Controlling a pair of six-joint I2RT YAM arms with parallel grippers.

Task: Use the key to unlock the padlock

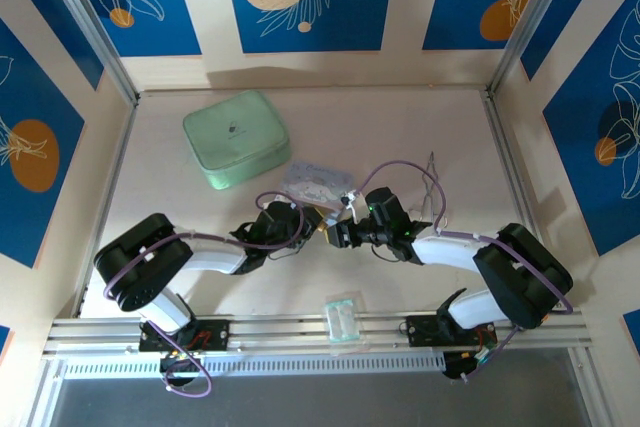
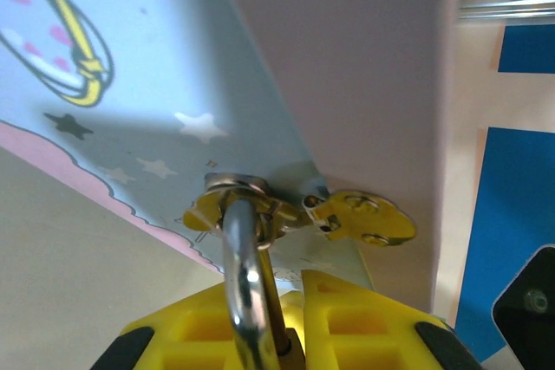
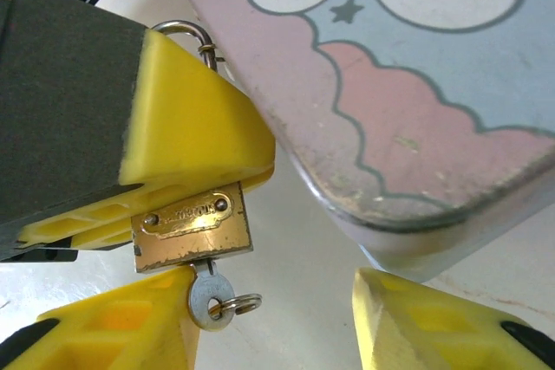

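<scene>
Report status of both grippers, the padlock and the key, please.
Left gripper shut on padlock. Right gripper open, key in the padlock's keyhole, not clamped. Shackle through the latch of the box; nothing blocking.

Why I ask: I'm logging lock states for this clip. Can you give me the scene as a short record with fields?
padlock: brass, clamped in the left gripper, which is shut on it
shackle: runs up to the clasp of the cartoon box
key: seated in the padlock's keyhole, small ring attached
right gripper: open, one finger right beside the key
lock state: cannot tell whether the shackle has released
</scene>
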